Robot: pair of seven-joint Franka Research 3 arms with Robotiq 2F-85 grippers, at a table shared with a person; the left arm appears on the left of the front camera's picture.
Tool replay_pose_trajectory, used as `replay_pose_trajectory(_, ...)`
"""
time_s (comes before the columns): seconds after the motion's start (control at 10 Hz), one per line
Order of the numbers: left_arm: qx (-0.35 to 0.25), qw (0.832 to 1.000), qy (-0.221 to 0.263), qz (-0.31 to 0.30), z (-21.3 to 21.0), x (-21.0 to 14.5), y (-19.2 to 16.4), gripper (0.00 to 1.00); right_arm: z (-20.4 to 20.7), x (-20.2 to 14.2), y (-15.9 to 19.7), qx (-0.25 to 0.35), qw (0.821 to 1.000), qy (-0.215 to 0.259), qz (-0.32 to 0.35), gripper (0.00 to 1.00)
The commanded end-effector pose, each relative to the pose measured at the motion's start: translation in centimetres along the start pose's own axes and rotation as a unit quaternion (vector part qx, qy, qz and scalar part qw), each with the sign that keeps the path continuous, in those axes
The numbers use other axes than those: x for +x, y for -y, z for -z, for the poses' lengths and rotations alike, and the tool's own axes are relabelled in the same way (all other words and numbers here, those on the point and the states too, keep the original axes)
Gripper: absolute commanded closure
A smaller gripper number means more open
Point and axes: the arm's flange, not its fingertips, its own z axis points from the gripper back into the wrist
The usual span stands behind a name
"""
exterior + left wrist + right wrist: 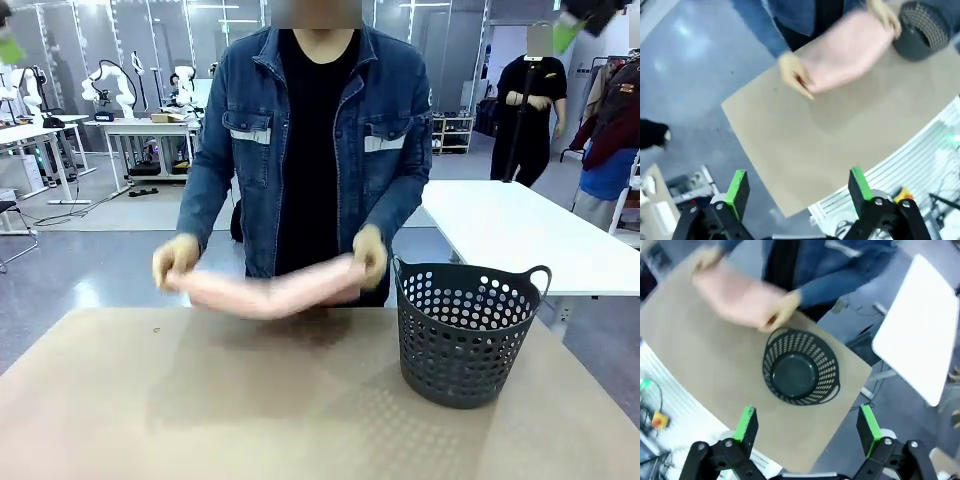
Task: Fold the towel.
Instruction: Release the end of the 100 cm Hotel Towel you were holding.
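A person in a denim jacket stands at the far side of the table and holds the salmon-pink towel [272, 290] stretched between both hands, just above the tabletop. The towel [845, 50] is blurred by motion in the left wrist view, and the towel [737, 297] is just as blurred in the right wrist view. My left gripper [797, 190] hangs high above the near table edge, open, with nothing between its green pads. My right gripper [807, 427] is also open and empty, high up and to the right of the basket.
A dark perforated plastic basket [465, 335] stands empty on the right half of the brown table [200, 420]. A white table [520, 235] lies behind it. Other people and workbenches are farther back.
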Motion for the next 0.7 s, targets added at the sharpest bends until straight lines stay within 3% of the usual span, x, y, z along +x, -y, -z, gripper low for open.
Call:
replay_pose_trajectory(0.0, 0.001, 0.996, 0.052, -0.069, 2.4, -3.7, -0.8, 0.00, 1.3, -3.1, -0.3, -0.025, 0.995, 0.065, 0.073, 0.00)
replay_pose_trajectory(0.2, 0.003, 0.991, 0.078, -0.110, 2.1, -6.1, -2.1, 0.00, 0.7, -4.3, 0.1, -0.036, 0.991, 0.074, 0.107, 0.00)
replay_pose_trajectory(0.4, 0.018, 0.992, 0.087, -0.090, 2.4, -6.2, -1.6, 0.00, 1.0, -4.3, -0.1, -0.044, 0.993, 0.059, 0.095, 0.00)
replay_pose_trajectory(0.6, 0.003, 0.992, 0.063, -0.105, 1.2, -6.0, -3.5, 0.00, -0.1, -4.2, 1.2, -0.033, 0.992, 0.067, 0.100, 0.00)
